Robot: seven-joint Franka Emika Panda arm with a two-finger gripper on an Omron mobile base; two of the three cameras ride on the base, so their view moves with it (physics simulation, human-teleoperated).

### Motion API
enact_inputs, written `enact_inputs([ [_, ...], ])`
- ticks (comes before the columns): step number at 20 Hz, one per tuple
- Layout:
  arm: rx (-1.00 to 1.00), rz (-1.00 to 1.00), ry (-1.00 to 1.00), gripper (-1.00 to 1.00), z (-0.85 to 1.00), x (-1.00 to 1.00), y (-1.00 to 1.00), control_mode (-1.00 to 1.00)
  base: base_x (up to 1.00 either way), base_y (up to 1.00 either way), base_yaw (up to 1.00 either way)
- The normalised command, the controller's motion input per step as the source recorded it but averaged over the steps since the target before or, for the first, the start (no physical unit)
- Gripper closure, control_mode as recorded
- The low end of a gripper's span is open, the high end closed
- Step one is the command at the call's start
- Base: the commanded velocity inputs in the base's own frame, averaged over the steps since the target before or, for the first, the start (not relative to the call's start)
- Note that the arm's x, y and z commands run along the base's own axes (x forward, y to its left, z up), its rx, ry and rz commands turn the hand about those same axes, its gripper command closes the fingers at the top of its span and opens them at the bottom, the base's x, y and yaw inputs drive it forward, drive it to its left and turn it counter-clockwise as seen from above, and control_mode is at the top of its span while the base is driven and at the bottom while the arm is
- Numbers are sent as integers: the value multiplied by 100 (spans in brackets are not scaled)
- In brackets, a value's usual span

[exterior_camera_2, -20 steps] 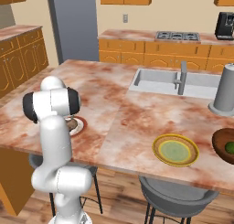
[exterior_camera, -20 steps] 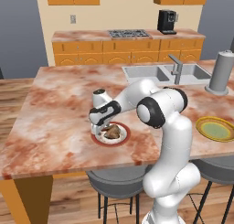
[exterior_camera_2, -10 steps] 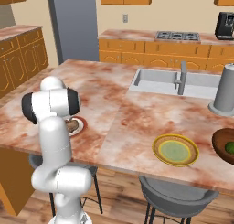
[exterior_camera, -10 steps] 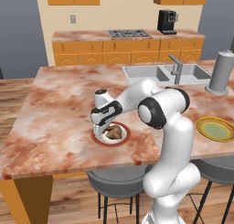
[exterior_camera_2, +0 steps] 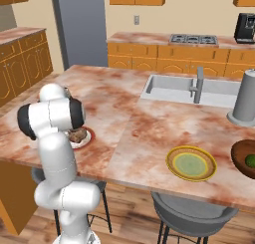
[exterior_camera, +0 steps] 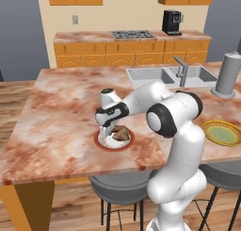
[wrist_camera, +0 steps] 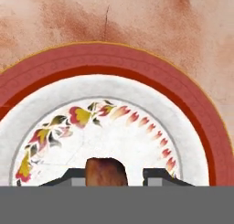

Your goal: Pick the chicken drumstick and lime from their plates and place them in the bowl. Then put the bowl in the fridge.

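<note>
While the claw (wrist_camera: 114, 176) sits clamped on the lumpy brown chicken drumstick (wrist_camera: 106, 171) on the red-rimmed white plate (wrist_camera: 192, 109), the lime (exterior_camera_2: 251, 160) already lies in the dark brown bowl (exterior_camera_2: 241, 152); drumstick transfer and fridge remain.

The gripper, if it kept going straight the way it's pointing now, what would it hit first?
The gripper points down at the red-rimmed plate. The drumstick already sits between its fingertips, so that comes first, then the plate's white centre just beyond. Depth is hard to judge.
</note>
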Motion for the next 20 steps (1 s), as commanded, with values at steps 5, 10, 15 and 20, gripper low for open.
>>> enact_inputs([
  [5, 0, 7, 4, 100, 50, -37, -20, -100, 0, 0, 0],
  [10, 0, 10, 2, 100, 43, -41, -37, -100, 0, 0, 0],
  [15, 0, 10, -1, 100, 35, -40, -47, -100, 0, 0, 0],
  [20, 0, 9, -7, 100, 32, -38, -53, -100, 0, 0, 0],
])
